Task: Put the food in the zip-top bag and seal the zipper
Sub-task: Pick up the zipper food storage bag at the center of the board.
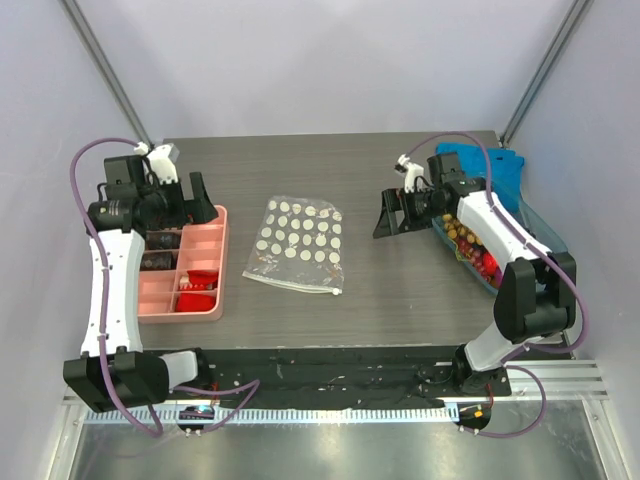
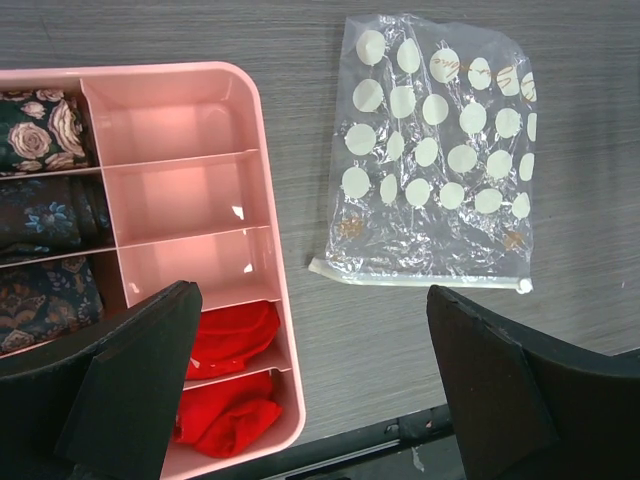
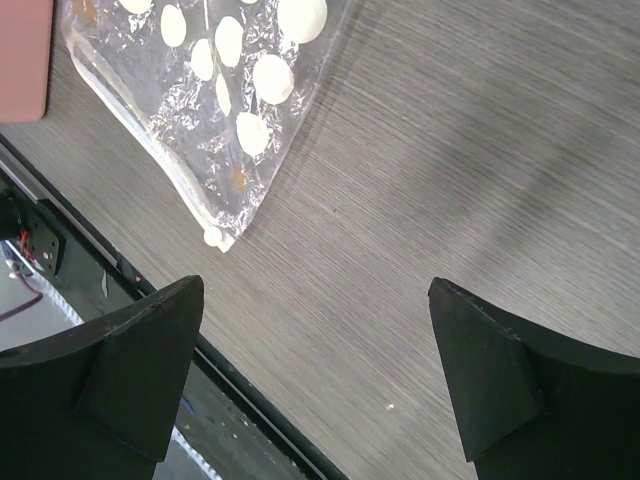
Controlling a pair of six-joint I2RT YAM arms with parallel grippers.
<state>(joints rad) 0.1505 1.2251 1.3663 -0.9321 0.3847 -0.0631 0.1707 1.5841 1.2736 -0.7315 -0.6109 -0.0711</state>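
Top external: food in tub half hidden behind R arm; L tool, R tool spread.

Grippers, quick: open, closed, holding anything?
Left gripper: open, holding nothing.
Right gripper: open, holding nothing; not touching the zip-top bag.

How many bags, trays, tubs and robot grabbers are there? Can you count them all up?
Zip-top bag: 1
Pink compartment tray: 1
Blue-tinted tub: 1
Grippers: 2, the left gripper and the right gripper
Total: 5
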